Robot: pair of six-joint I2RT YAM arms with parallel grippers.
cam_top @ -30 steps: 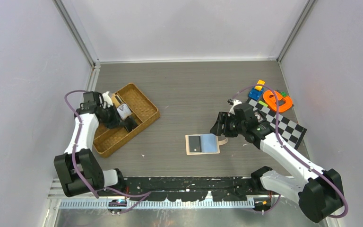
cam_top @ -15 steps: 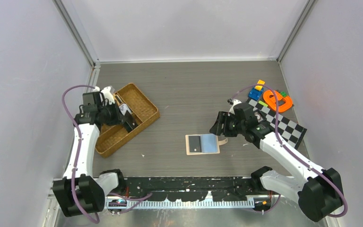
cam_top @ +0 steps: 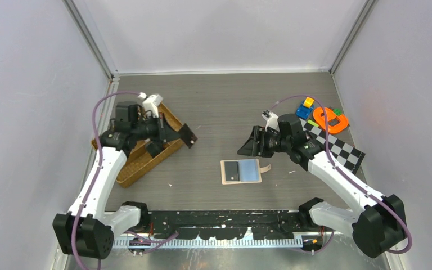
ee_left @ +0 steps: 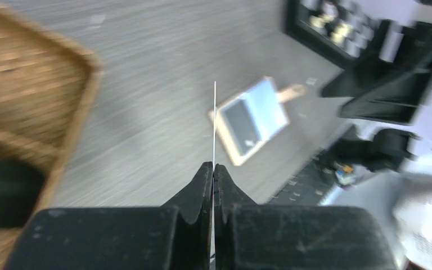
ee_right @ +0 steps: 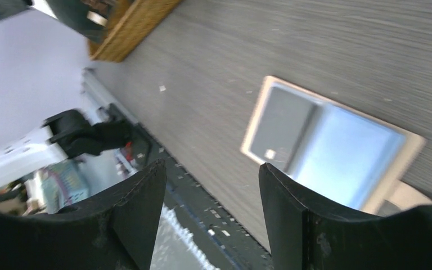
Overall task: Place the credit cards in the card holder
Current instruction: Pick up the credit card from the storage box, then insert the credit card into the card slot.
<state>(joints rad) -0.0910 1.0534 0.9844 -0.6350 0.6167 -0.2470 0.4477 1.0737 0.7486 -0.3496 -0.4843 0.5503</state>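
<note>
While left pincer (ee_left: pixel 213 166) clamps a thin flat card (ee_left: pixel 214 115) seen edge-on, right pincer (ee_right: pixel 211 166) hangs wide open, empty, near the unfolded peach-beige leather-like card holder (cam_top: pixel 223 172).

The card holder (cam_top: pixel 223 172) lies mid-frame, the wicker tray (cam_top: pixel 138 166) left of it, a gripped credit card (ee_left: pixel 214 112) between them, checkered mat (cam_top: pixel 346 153) and toys (cam_top: pixel 329 119) right.
</note>
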